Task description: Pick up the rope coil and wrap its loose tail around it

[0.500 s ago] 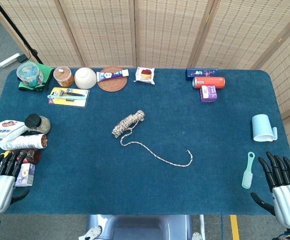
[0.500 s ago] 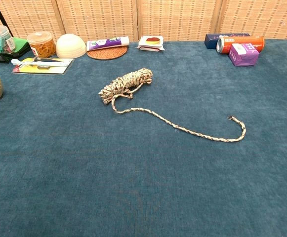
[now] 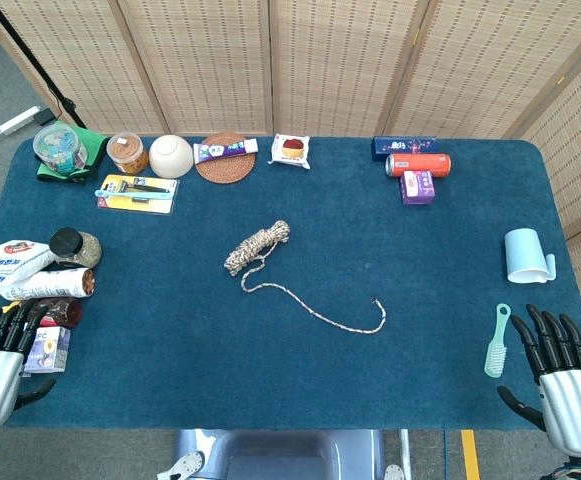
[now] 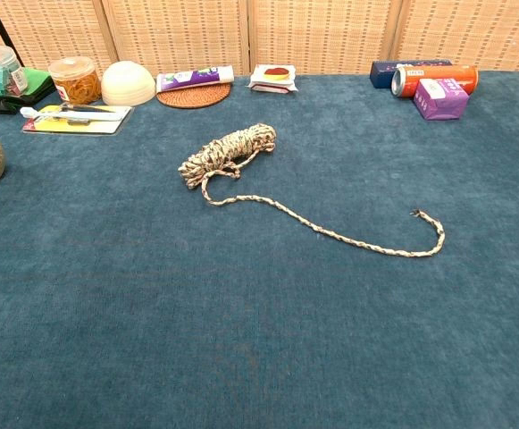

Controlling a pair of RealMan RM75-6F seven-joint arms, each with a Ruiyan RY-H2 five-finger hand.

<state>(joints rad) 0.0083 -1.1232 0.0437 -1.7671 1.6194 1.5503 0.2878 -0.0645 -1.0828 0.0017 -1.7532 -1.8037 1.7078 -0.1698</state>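
The rope coil [image 3: 257, 246] lies on the blue desk [image 3: 170, 330], far ahead of both hands and about halfway between them. Its loose tail [image 3: 315, 310] runs out from the coil toward the right hand's side and curls up at the end. Nothing touches the rope.

The left hand [image 3: 0, 355] hovers over the near edge of the desk. Its fingers are spread apart and it holds nothing. Just beside its fingers sits a small purple box [image 3: 48, 350], and past that lie a white tube [image 3: 40, 286] and a dark-lidded jar [image 3: 75, 246].

The right hand [image 3: 562, 375] hovers over the near edge too, fingers apart and empty. A light green brush [image 3: 496, 341] lies just beside it, on the side toward the rope. A pale blue cup [image 3: 526, 255] lies farther ahead.
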